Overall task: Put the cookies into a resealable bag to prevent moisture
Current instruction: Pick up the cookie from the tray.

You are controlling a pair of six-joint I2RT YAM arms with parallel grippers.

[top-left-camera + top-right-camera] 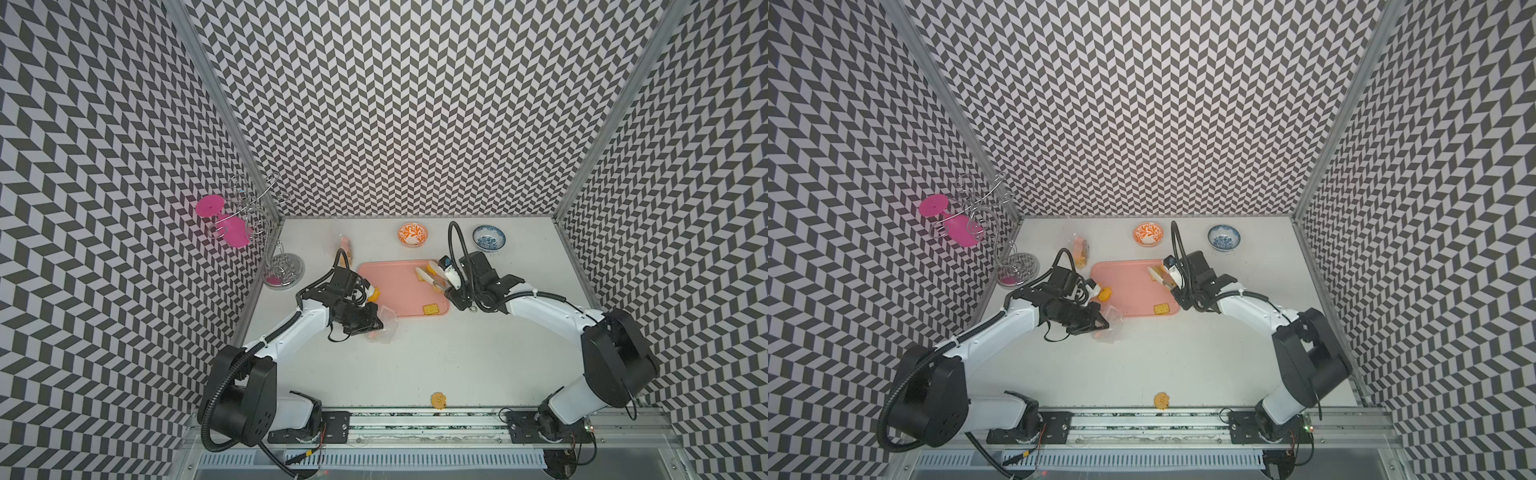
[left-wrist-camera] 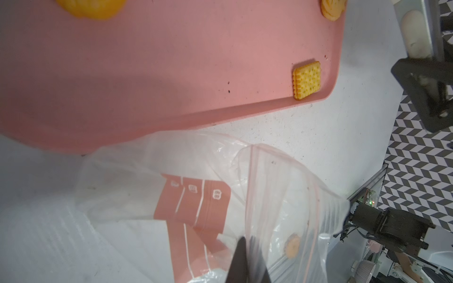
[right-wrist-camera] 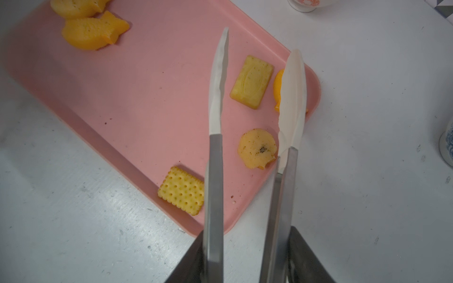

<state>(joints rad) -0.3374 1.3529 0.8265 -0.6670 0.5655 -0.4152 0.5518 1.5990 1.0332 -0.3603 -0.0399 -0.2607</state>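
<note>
Mostly the cookies (image 3: 252,82) lie on the pink tray (image 3: 147,98). Two yellow-orange fish shapes sit at one end. At the other end are a rectangular embossed biscuit, a round cookie with a dark speck (image 3: 257,148) and an orange piece half hidden behind a tong tip. A square dotted cracker (image 3: 181,191) rests against the tray's rim. In a top view a scallop-edged tan cookie (image 1: 438,401) sits alone at the front edge of the surface (image 1: 415,365), well apart from the tray.

The resealable bag (image 2: 282,196), clear with a pink label panel, lies crumpled on the surface just beside the tray's near-left corner. The left gripper (image 2: 247,262) is closed tight, pinching the bag's rim by the zip strip. A round tan cookie (image 2: 291,248) shows through the film; whether it is inside the bag cannot be told.

The right gripper (image 3: 247,259) is clamped on the handles of metal tongs (image 3: 215,171) with white tips. The tongs stand spread and empty over the tray's right end, and the embossed biscuit shows between the tips in the right wrist view.

Behind the tray stand an orange-patterned bowl (image 1: 412,234) and a blue-patterned bowl (image 1: 489,238). Near the tray's far-left corner lies a small clear packet (image 1: 345,249) with pink and orange contents. A wire rack (image 1: 266,216) in the far-left corner has a pink stemmed glass (image 1: 226,220) hanging from it.
</note>
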